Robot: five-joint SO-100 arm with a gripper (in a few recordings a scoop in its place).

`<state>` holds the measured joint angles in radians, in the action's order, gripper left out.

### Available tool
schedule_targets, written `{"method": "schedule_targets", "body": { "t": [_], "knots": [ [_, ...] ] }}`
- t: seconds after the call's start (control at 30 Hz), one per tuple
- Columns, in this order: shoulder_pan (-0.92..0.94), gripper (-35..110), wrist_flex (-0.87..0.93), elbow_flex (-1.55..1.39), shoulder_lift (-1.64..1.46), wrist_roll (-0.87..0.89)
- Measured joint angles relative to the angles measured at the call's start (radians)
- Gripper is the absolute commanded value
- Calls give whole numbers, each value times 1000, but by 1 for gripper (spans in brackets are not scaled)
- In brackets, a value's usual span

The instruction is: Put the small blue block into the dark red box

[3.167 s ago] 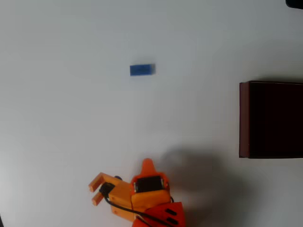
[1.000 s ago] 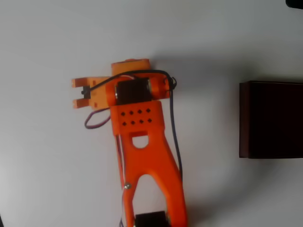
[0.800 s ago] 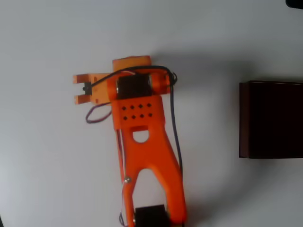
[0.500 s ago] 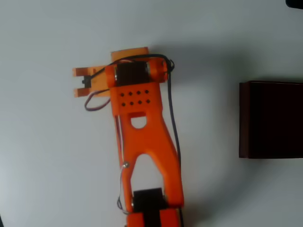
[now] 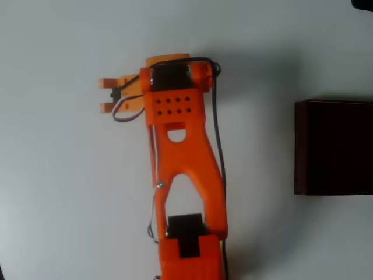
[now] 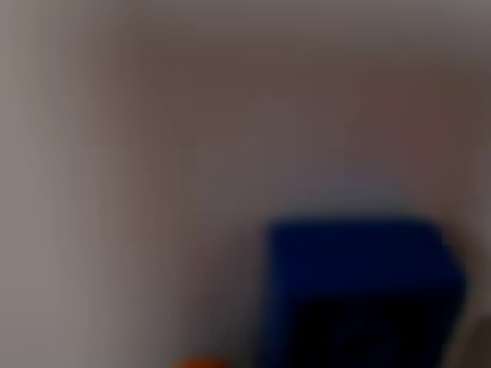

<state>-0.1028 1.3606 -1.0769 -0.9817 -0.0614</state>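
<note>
In the wrist view the small blue block [image 6: 360, 291] looms very close and blurred at the lower right, with a sliver of orange [image 6: 198, 362] at the bottom edge. In the overhead view my orange arm [image 5: 183, 175] reaches up the table, and its gripper end [image 5: 168, 61] points down over the spot where the block lay, hiding it. The jaws sit under the wrist, so their state is unclear. The dark red box [image 5: 299, 147] stands at the right edge, well apart from the arm, its inside almost black.
A bare white table [image 5: 70, 192] lies on all sides. A two-pronged orange bracket [image 5: 111, 96] with a black part and a looping cable sticks out to the left of the wrist. A dark object [image 5: 362, 3] sits at the top right corner.
The arm came from the table's bottom edge up over the blue block, which is now covered in the overhead view. Over the last second the wrist shifted a little up and right.
</note>
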Motion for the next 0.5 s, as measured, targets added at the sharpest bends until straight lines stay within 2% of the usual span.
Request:
{"method": "schedule_targets", "body": {
  "t": [0.1,0.3,0.5],
  "knots": [
    [17,18,3,14,18,-2],
    [20,1,-2,43,60,-2],
    [25,0,40,126,110,5]
  ]
}}
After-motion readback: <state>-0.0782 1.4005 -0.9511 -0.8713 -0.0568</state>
